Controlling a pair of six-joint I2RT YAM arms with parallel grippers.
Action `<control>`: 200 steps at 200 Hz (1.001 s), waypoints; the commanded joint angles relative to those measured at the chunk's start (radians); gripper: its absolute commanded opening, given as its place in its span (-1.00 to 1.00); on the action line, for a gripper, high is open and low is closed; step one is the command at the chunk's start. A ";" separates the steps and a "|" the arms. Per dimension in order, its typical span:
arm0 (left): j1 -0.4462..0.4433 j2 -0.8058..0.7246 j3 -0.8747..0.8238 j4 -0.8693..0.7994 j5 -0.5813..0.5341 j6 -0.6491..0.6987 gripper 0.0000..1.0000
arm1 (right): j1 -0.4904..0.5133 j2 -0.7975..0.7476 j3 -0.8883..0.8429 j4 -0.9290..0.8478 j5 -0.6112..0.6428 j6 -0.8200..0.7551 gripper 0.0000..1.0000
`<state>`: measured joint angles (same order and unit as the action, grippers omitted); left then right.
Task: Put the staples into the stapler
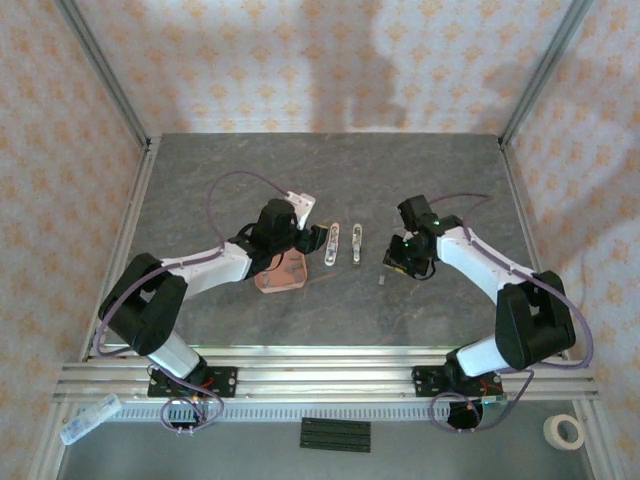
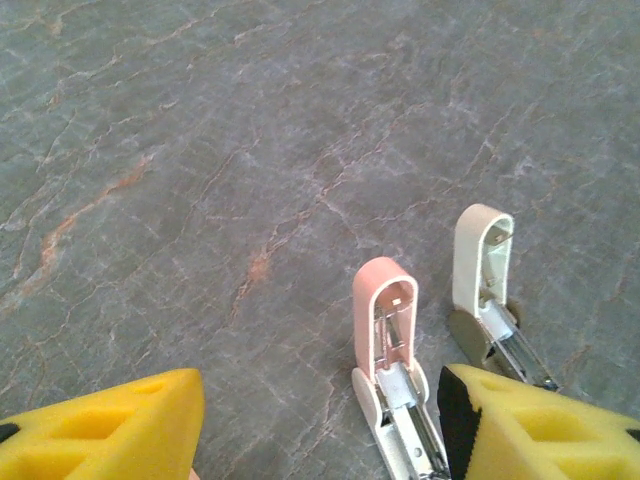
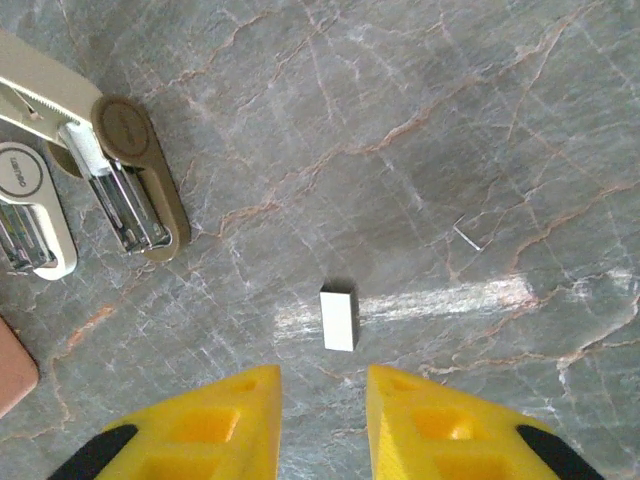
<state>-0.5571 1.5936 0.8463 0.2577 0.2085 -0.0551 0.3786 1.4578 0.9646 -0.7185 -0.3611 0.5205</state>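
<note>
The staples (image 3: 339, 320) lie on the bench (image 3: 480, 120), right of centre, just ahead of the right fingers (image 3: 220, 420), long axis pointing away; these stand slightly parted, empty. The left fingers (image 2: 120, 430), half open and empty, hover just short of the stapler (image 2: 384, 320).

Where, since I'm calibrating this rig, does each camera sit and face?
Top external: above and behind, looking down on the table; both arms show.
Left wrist: on that arm, facing down past the left tool at the pink stapler.
Right wrist: on that arm, facing down past the right tool at the staples.
Shared: both wrist views show the beige stapler.
</note>
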 commanded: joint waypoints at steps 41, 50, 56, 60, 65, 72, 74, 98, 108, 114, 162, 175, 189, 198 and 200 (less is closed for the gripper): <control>-0.012 0.019 -0.042 0.038 -0.072 0.006 0.30 | 0.049 0.141 0.084 -0.106 0.094 0.085 -0.35; -0.011 0.023 -0.038 0.029 -0.074 0.016 0.30 | 0.057 0.167 0.107 -0.119 0.102 0.078 -0.35; -0.011 0.024 -0.033 0.024 -0.076 0.023 0.30 | 0.065 0.186 0.119 -0.125 0.108 0.075 -0.35; -0.011 0.025 -0.030 0.020 -0.076 0.026 0.30 | 0.071 0.197 0.128 -0.129 0.112 0.075 -0.35; -0.011 0.027 -0.028 0.016 -0.076 0.029 0.31 | 0.076 0.210 0.138 -0.135 0.116 0.075 -0.36; -0.010 0.031 -0.026 0.012 -0.075 0.031 0.31 | 0.087 0.226 0.148 -0.142 0.119 0.075 -0.36; -0.011 0.032 -0.024 0.011 -0.075 0.032 0.31 | 0.090 0.229 0.152 -0.145 0.120 0.077 -0.36; -0.010 0.039 -0.022 0.009 -0.072 0.045 0.31 | 0.114 0.268 0.182 -0.177 0.150 0.079 -0.37; -0.011 0.043 -0.021 0.007 -0.073 0.050 0.32 | 0.117 0.283 0.189 -0.183 0.154 0.078 -0.37; -0.010 0.044 -0.021 0.006 -0.074 0.054 0.32 | 0.118 0.291 0.194 -0.183 0.153 0.079 -0.38; -0.010 0.048 -0.025 0.007 -0.078 0.056 0.33 | 0.123 0.341 0.216 -0.190 0.164 0.062 -0.41; -0.011 0.047 -0.024 0.008 -0.077 0.055 0.33 | 0.123 0.352 0.222 -0.187 0.163 0.056 -0.45; -0.011 0.048 -0.026 0.006 -0.078 0.055 0.32 | 0.123 0.361 0.227 -0.179 0.155 0.050 -0.46; -0.010 0.046 -0.024 0.005 -0.077 0.057 0.33 | 0.123 0.366 0.226 -0.174 0.151 0.051 -0.47; -0.011 0.045 -0.024 0.005 -0.078 0.057 0.33 | 0.123 0.368 0.226 -0.173 0.150 0.050 -0.47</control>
<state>-0.5568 1.6279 0.8135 0.2569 0.1497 -0.0227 0.4969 1.8061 1.1667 -0.8707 -0.2386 0.5789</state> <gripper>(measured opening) 0.662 0.267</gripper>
